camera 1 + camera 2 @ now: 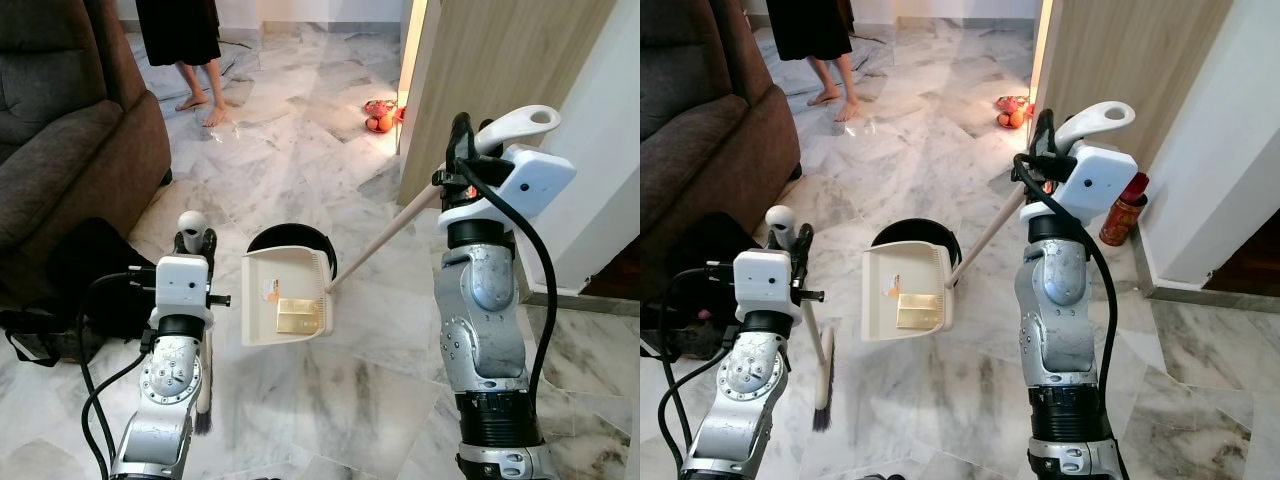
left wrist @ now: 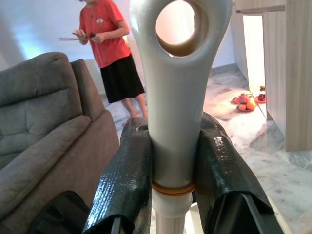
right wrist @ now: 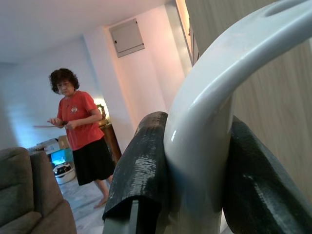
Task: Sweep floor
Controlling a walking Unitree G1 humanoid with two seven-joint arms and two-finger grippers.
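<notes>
My left gripper (image 1: 192, 238) is shut on the grey handle of a broom (image 2: 173, 122), just below its hanging hole. The broom's dark bristles (image 1: 823, 388) reach the marble floor beside my left arm. My right gripper (image 1: 459, 135) is shut on the curved white top of the dustpan handle (image 3: 195, 141). The long stick runs down to the cream dustpan (image 1: 285, 295), which hangs off the floor in front of a black bin (image 1: 292, 238) and partly hides it. A gold-coloured scrap (image 1: 298, 315) and a small orange bit lie in the pan.
A brown sofa (image 1: 60, 130) fills the left side, with a black bag (image 1: 90, 280) at its foot. A barefoot person (image 1: 190, 50) stands at the back. Red and orange things (image 1: 380, 115) lie by a wooden panel (image 1: 490, 80). A red can (image 1: 1122, 215) stands by the white wall.
</notes>
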